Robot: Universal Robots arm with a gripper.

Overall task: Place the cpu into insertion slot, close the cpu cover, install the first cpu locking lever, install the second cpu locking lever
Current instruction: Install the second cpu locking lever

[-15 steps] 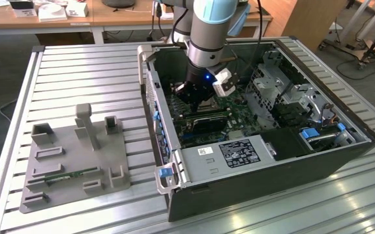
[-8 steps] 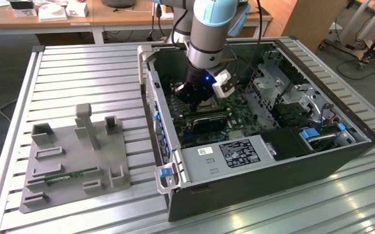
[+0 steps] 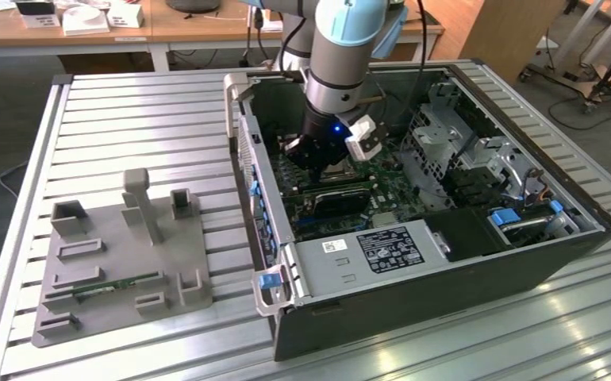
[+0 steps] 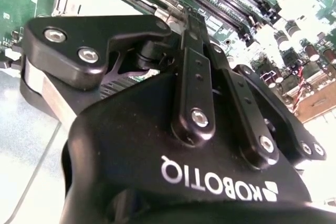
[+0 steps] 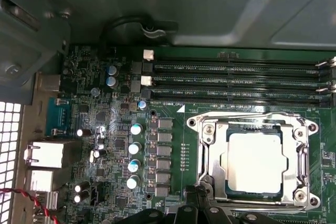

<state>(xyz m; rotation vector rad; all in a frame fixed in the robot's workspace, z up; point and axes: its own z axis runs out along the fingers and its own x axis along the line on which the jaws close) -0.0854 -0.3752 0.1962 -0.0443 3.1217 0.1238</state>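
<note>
Now the flat, dull silver cpu (image 5: 256, 162) sits in its square shiny cpu cover (image 5: 256, 158). Black gripper (image 4: 185, 17) points straight down w/ fingers pinched together.

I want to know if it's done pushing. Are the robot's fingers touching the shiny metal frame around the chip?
Cannot tell. In the first wrist view the fingers reach the edge of the cpu cover, but their tips hide the spot where they would meet.

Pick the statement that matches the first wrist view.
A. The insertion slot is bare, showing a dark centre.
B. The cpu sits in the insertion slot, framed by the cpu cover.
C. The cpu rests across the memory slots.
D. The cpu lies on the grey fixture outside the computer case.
B: in the first wrist view the cpu lies flat in the insertion slot, with the cpu cover framing it.
</note>
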